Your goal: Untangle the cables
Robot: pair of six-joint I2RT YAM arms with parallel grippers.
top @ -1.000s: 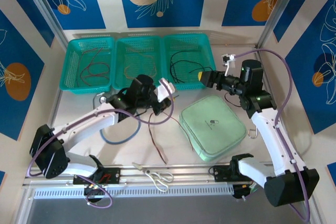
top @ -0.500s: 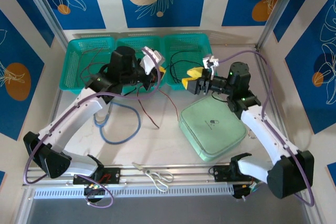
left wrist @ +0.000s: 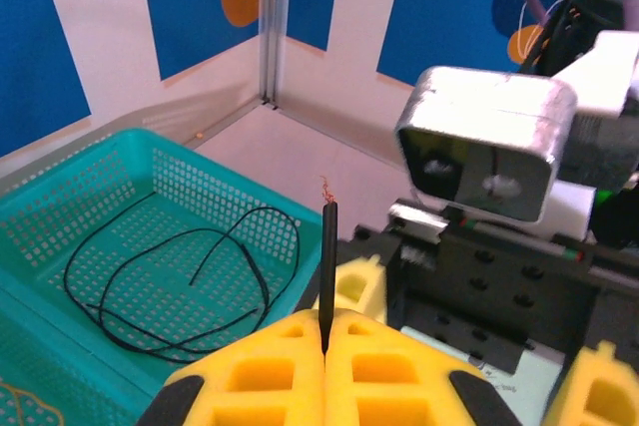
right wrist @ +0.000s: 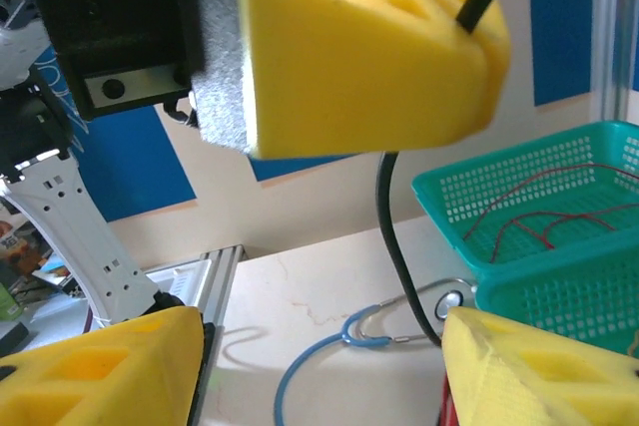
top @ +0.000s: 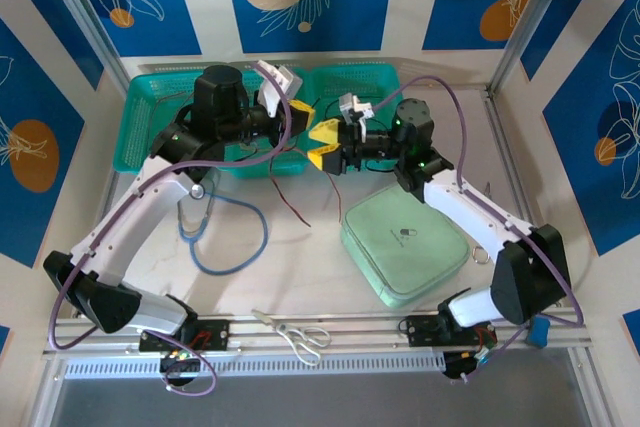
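Your left gripper [left wrist: 324, 326] is pressed together on the bare-tipped end of a dark cable [left wrist: 328, 246], holding it up over the baskets at the back of the worktop [top: 320, 277]. The rest of that cable hangs down, and its tail trails onto the worktop in front of them. Your right gripper [top: 322, 144] stands spread just beside the left one. It holds nothing, and the hanging cable is just beyond its fingertips.

Most of the sorting looks done. Red cables [right wrist: 539, 212] lie in the left basket [top: 125, 142] and a black cable [left wrist: 268, 286] lies in the right basket [top: 375, 82]. Your left arm hides most of the middle one. The cable you hold looks free of any knot, so I judge that only dropping it into its basket is left. No other loose cable lies near the stethoscope [top: 228, 272], pouch [top: 405, 242] or scissors [top: 298, 332].
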